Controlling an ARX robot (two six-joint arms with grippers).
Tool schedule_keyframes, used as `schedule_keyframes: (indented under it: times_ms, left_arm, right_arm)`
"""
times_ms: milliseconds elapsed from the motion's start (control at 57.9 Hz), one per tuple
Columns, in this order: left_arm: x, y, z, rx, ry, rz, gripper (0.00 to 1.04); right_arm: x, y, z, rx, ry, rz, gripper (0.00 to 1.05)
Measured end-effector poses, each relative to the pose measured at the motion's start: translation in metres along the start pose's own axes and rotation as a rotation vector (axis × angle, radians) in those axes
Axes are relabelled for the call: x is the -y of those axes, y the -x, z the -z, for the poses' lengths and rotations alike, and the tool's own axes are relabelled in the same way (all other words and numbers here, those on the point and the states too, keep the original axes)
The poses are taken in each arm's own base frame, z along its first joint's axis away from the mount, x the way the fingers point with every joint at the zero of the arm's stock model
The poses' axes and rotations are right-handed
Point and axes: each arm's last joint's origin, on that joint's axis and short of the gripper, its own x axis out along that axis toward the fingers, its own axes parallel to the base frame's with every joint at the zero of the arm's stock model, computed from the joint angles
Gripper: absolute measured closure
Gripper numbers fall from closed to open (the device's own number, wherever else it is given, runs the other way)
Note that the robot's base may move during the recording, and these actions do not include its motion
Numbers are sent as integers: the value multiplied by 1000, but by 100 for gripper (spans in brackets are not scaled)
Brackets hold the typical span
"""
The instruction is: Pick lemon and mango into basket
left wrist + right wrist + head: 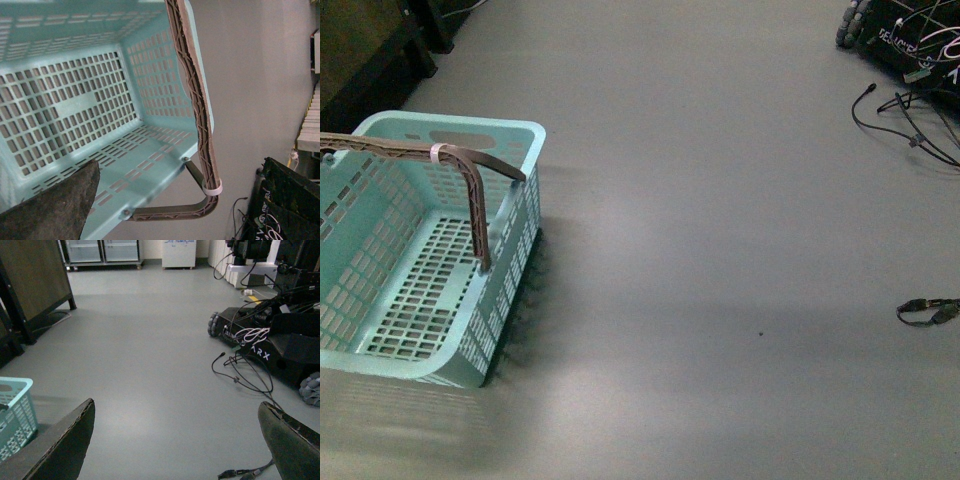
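Mint-green plastic makes the basket (450, 128), which sits on the grey floor (720, 250) at the far left of the front view. Its walls and bottom are full of little slots. A brown ribbed handle (470, 170) stands up over it, with a white band (437, 152) wrapped round it. The left wrist view looks right into the basket, and the left gripper (60, 207) is near it. Both dark fingers show there, so I can tell that hand is spread wide. In the middle the floor is smooth and wide. On the right lie thin black cables (910, 135) and a short black strap (928, 312). A black machine on wheels (280, 347) stands by the cables. The right gripper (176, 407) hangs over the floor, well apart from the basket. Its two dark fingers (65, 445) are spread wide, and only floor shows between them.
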Motion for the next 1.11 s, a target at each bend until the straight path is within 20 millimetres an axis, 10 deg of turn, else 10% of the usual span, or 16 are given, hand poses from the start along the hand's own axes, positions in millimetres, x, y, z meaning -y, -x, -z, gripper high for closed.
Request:
schedule_keyframes:
  times_ms: [501, 830, 1106]
  left_arm:
    - [28, -110, -2, -1, 84, -6, 7]
    - [28, -135, 9, -8, 73, -17, 7]
    - [24, -135, 13, -22, 74, -56, 48]
  right_arm:
    - [0, 0, 0, 0, 0, 0, 9]
    - [0, 0, 0, 0, 0, 0, 9]
    - [0, 0, 0, 0, 0, 0, 9]
